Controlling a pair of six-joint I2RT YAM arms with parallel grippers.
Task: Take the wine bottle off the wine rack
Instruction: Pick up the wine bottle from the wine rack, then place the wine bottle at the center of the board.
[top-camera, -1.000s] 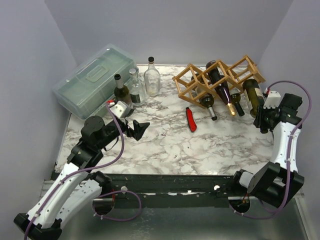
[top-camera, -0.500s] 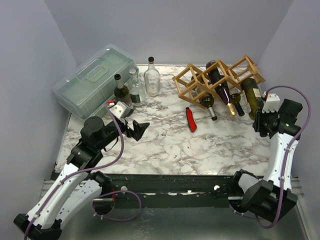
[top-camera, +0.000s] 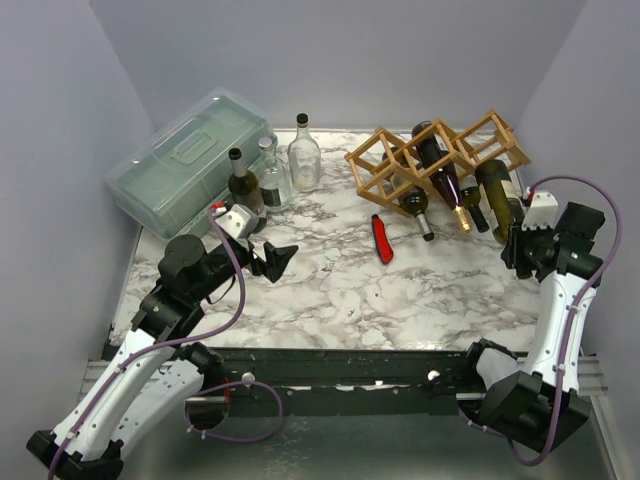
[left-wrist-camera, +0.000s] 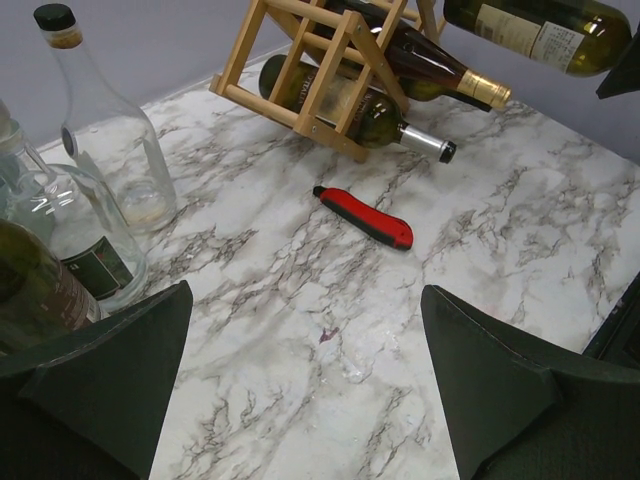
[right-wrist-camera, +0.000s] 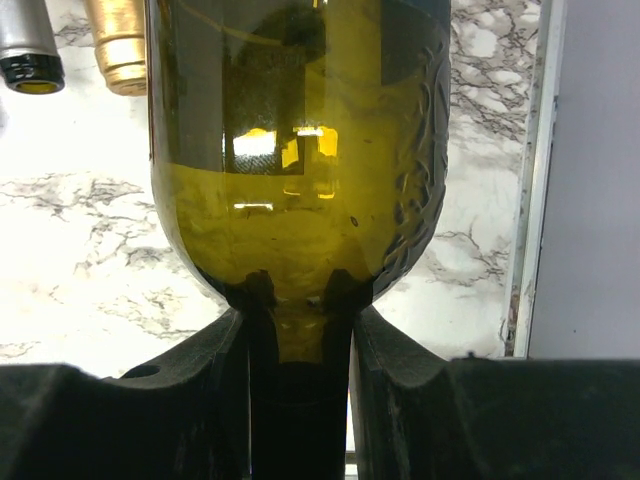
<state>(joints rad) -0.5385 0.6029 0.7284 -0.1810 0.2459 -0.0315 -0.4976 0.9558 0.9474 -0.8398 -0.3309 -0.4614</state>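
Drawn back from the right end of the wine rack (top-camera: 400, 160), the smooth glass wine bottle (top-camera: 498, 198), likely heavy and breakable, is held at its neck by the jaws of the right gripper (top-camera: 522, 250); those of the left gripper (top-camera: 283, 258) are spread wide.

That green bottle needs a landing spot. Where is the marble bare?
Bare: the near middle of the table, from the red tool to the front edge. Crowded: the back, with the plastic box, standing bottles and wine rack.
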